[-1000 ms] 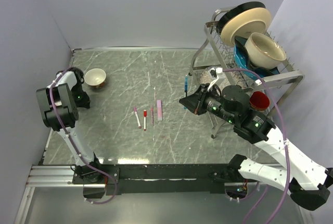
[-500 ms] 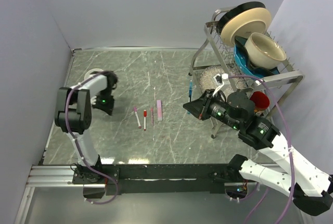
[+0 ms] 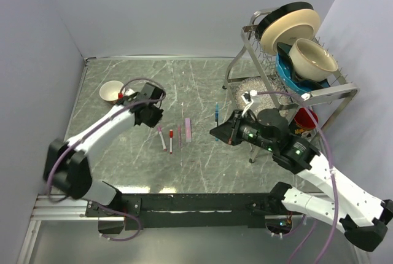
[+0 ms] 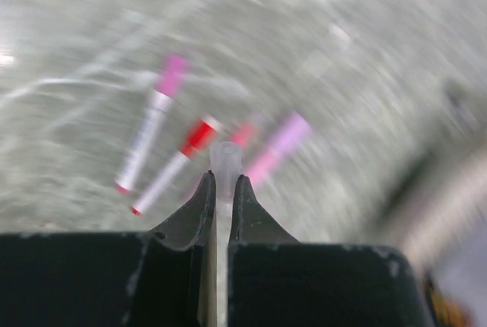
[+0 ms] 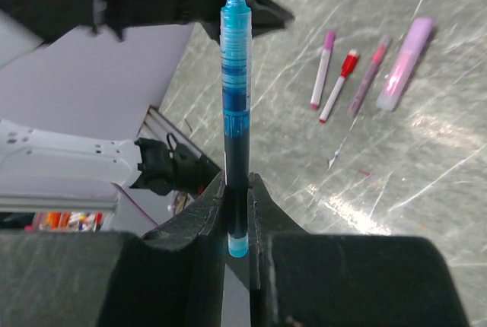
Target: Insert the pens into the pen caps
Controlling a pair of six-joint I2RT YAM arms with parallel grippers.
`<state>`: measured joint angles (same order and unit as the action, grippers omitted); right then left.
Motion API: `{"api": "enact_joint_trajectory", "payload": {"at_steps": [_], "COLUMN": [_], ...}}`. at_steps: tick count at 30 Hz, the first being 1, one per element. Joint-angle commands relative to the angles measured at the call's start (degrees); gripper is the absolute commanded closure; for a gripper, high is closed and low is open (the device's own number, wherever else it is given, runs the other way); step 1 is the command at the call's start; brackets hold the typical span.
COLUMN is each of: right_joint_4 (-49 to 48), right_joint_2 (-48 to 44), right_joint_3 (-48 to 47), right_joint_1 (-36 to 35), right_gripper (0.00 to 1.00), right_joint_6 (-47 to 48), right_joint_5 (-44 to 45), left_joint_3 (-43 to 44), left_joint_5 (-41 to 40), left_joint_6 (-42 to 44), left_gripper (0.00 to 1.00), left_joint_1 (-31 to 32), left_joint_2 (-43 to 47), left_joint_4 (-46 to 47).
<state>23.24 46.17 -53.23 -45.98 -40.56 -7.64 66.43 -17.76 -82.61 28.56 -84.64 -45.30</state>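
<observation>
Right claw clenched on an upright blue pen, left of the dish rack. Four loose pens lie on the surface further left. Left claw, leftmost, grasps a pale tube.

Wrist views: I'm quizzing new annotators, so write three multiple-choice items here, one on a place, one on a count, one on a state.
1. The blue pen is: A lying flat; B upright in the right gripper; C out of sight.
2. The row of pens on the table holds: A two; B six; C four.
3. The left gripper is: A shut on a pale tube; B wide open; C shut on nothing.
Answers: 1 B, the gripper clamps its barrel; 2 C, four lie side by side; 3 A, the jaws pinch the tube.
</observation>
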Motion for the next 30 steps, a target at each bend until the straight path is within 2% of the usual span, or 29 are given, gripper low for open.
{"api": "enact_joint_trajectory", "payload": {"at_steps": [1, 6, 11, 15, 21, 30], "right_joint_4": [-6.2, -14.1, -18.5, -21.6, -23.2, -23.2], "right_joint_2": [3.7, 10.0, 14.9, 17.7, 21.4, 22.2], "right_joint_3": [0.3, 3.4, 5.0, 5.3, 4.7, 3.1], "right_joint_1": [-0.2, -0.2, -1.2, -2.4, -3.9, -6.2], "right_gripper": [1.00, 1.00, 1.00, 1.00, 1.00, 1.00], "right_joint_6": [-1.1, -2.8, -3.7, -4.0, -4.8, -5.7], "right_joint_5": [-5.0, -11.0, -12.5, -12.6, -12.0, -10.8], "left_joint_3": [-6.6, -10.4, -16.3, -18.7, -21.3, -23.1], "left_joint_5": [11.6, 19.1, 30.7, 34.4, 36.3, 34.6], "left_joint_6": [14.0, 19.2, 20.8, 22.8, 22.3, 22.4], "left_gripper": [0.99, 0.99, 0.99, 0.99, 0.99, 0.99], "left_joint_1": [0.6, 0.8, 0.8, 0.8, 0.7, 0.8], "left_joint_2": [10.3, 15.2, 21.3, 25.0, 29.4, 32.4], "left_joint_4": [20.7, 27.7, 40.5, 44.9, 49.9, 50.9]}}
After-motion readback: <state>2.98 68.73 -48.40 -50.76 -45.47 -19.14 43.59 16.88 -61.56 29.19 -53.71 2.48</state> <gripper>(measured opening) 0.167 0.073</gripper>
